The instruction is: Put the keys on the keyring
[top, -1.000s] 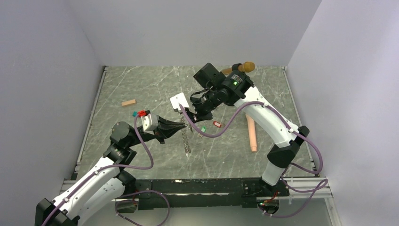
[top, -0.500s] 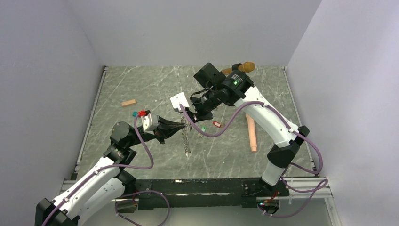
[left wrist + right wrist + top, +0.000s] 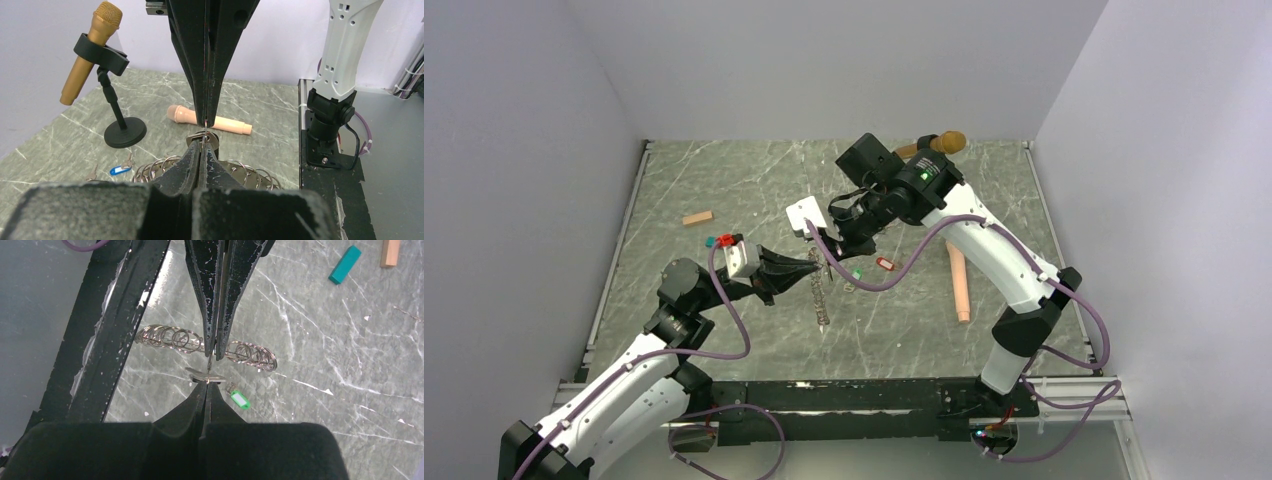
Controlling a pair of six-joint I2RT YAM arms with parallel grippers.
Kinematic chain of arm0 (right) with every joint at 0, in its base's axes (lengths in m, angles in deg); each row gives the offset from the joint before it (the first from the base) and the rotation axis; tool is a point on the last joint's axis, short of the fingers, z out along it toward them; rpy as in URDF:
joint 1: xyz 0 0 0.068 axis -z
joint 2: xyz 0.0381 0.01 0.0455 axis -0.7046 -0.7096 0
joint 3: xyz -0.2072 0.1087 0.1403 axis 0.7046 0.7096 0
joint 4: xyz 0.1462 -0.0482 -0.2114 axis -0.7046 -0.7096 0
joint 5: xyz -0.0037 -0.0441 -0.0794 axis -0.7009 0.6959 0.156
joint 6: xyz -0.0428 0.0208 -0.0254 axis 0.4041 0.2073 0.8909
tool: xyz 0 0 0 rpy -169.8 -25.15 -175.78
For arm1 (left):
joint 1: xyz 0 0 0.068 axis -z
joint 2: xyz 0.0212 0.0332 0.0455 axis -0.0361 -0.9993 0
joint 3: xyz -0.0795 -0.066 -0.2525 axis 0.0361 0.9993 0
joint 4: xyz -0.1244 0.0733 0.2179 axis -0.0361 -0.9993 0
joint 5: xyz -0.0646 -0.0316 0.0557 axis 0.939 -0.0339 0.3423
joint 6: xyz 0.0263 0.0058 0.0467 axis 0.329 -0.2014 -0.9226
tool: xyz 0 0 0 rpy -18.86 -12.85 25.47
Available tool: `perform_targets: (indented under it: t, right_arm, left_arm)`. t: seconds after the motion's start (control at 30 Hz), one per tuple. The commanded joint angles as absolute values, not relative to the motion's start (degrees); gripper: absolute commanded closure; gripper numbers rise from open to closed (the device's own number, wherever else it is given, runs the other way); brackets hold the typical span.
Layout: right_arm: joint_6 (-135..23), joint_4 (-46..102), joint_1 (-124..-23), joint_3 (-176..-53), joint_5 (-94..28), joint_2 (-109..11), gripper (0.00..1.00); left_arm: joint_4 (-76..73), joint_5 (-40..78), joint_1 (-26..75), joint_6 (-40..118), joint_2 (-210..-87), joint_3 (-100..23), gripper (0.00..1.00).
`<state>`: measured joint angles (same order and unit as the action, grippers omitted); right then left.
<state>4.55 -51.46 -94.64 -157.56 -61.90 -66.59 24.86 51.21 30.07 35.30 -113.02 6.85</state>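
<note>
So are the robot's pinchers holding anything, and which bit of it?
Yes: the left gripper and right gripper meet tip to tip, the left shut on the middle of the looped-wire keyring, the right on a small metal key.

- Top camera: high at 6 o'clock, looking down on the grey-green marbled table (image 3: 724,180).
- Left wrist: close, facing 3 o'clock.
- Right wrist: close, facing 8 o'clock; both share the silver looped-wire keyring (image 3: 172,337).

No change between the earlier frames and now. Left gripper (image 3: 202,148) and right gripper (image 3: 206,118) stayed tip to tip, both clamped tight. Keyring (image 3: 154,169) just below the tips did not shift. No drift seen in either arm.
</note>
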Motion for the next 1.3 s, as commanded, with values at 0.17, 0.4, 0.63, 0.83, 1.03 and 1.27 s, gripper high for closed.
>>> perform_targets:
  t: [0.17, 0.4, 0.63, 0.83, 1.03, 1.27]
  right_arm:
    - [4.80, -51.55, -94.45, -159.23, -63.38, -66.03, 1.00]
    - [4.80, -51.66, -94.45, -159.30, -63.73, -66.23, 1.00]
    - [4.95, -51.63, -94.44, -159.43, -64.21, -65.99, 1.00]
    - [5.15, -51.53, -94.45, -159.18, -64.69, -66.00, 1.00]
    - [5.24, -51.48, -94.45, -159.27, -64.99, -65.72, 1.00]
    - [5.02, -51.18, -94.45, -159.41, -65.38, -65.71, 1.00]
  left_arm:
    - [29.78, 52.18, 29.87, 36.47, -113.23, 6.37, 1.00]
    - [31.43, 52.75, 29.86, 37.62, -113.84, 6.61, 1.00]
    - [31.74, 52.85, 29.92, 37.96, -114.05, 6.58, 1.00]
    - [32.52, 52.88, 29.92, 38.75, -114.25, 6.60, 1.00]
    - [33.00, 53.02, 29.92, 39.26, -114.54, 6.78, 1.00]
    - [32.82, 52.77, 29.92, 39.23, -114.62, 6.72, 1.00]
